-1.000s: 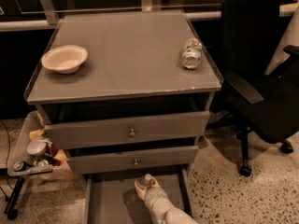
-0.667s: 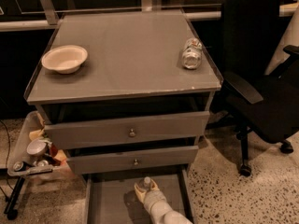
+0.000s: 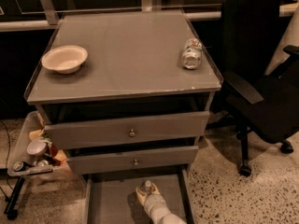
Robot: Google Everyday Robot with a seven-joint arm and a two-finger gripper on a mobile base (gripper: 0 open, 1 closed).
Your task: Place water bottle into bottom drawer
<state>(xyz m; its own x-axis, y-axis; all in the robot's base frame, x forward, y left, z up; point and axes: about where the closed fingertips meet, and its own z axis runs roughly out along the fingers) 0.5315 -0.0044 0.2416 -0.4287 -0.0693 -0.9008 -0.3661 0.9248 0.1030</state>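
The bottom drawer is pulled open at the foot of the grey cabinet, showing a flat grey floor. My gripper reaches in from the bottom edge and hangs over the drawer's middle. It is shut on the water bottle. Only the bottle's white cap and clear neck show between the pale fingers; the rest is hidden by the gripper and arm.
A short silver-and-white can lies on the cabinet top at the right, and a pale bowl sits at the left. Two knobbed drawers stand slightly open above. A black office chair stands at the right, a cluttered bin at the left.
My gripper with the bottle has shifted slightly lower over the open bottom drawer. Nothing else has moved.
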